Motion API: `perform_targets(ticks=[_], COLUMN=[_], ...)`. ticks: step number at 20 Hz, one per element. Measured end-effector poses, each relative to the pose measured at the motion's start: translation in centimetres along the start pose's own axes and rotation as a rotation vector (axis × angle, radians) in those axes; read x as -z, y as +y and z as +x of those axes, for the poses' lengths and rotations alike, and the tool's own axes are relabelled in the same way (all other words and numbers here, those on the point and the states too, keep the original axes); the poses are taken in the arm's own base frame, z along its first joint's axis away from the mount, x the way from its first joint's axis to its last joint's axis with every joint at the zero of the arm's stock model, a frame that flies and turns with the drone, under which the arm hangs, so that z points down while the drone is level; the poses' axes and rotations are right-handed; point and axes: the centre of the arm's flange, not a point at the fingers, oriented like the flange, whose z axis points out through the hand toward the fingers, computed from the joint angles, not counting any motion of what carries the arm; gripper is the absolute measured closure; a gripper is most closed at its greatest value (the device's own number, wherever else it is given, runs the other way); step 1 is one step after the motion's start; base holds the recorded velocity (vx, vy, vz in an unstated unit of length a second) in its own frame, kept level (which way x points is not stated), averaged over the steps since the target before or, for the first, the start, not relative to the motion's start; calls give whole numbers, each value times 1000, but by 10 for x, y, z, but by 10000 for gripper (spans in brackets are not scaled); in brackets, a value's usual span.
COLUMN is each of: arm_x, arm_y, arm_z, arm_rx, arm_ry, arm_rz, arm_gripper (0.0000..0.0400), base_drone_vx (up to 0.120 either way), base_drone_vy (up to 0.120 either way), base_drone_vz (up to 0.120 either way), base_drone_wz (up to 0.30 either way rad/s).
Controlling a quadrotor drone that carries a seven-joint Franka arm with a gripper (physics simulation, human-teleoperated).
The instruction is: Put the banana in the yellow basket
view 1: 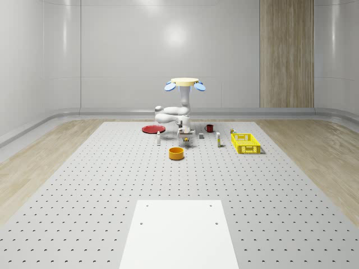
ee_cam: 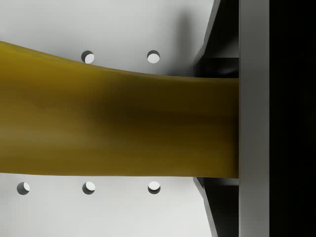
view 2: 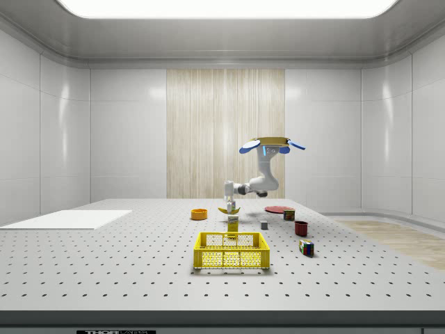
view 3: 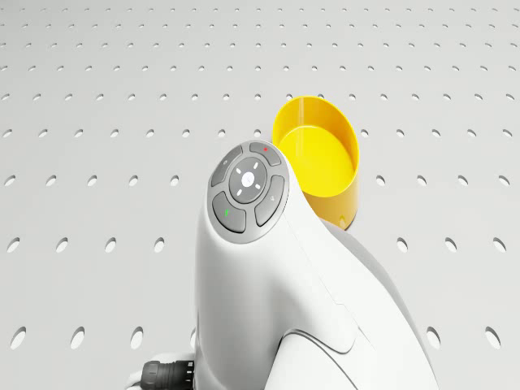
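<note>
Whole-scene view: big grey perforated table (view 1: 84, 185) fills the floor, w/ a flat white rectangular panel (view 1: 179, 232) at its 6 o'clock edge. The white quadrotor drone with blue rotor tips and a tan top disc (view 1: 184, 83) hovers above the table's far middle, abt 12 o'clock from the panel. Its white jointed arm (view 1: 174, 116) folds down beneath it.

Next in size, the yellow plastic lattice basket (view 1: 245, 143) sits on the table at abt 3 o'clock from the gripper, well apart from it. A flat red round plate (view 1: 152, 129) lies at abt 10 o'clock from the gripper. A round yellow-orange bowl (view 1: 176, 153) stands at 6 o'clock of the gripper, near it; the drone view has the same bowl (view 3: 321, 162) just past the arm's grey button pad (view 3: 249, 188).

Smaller bits: a dark red mug (view 1: 209, 128) at abt 2 o'clock of the gripper, a small grey cube (view 2: 264, 225) and a multicoloured cube (view 2: 306, 246) in the side view.

The two-finger gripper (view 2: 229, 207) hangs off the arm's end, above the table, clamped on the curved yellow banana (view 2: 229, 209). So the banana is up in the air, not in the basket. Wrist view: banana (ee_cam: 118, 128) runs crosswise, butted against a grey finger (ee_cam: 253, 118), table holes behind it.
</note>
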Motion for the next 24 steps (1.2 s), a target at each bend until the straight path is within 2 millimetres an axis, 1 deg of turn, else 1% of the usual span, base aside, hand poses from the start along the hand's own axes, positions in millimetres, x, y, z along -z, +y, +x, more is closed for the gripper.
perform_targets(ticks=[4,10,17,24], arm_x=[11,17,19,19], arm_y=[0,0,0,0], arm_z=[0,0,0,0], arm_rx=[1,0,3,5], arm_ry=[0,1,1,1], arm_rz=[0,0,0,0], arm_gripper=[205,205,205,205], base_drone_vx=[-110,-120,0,0], base_drone_vy=[110,120,120,120], base_drone_vz=[120,120,11,120], base_drone_wz=[0,0,0,0])
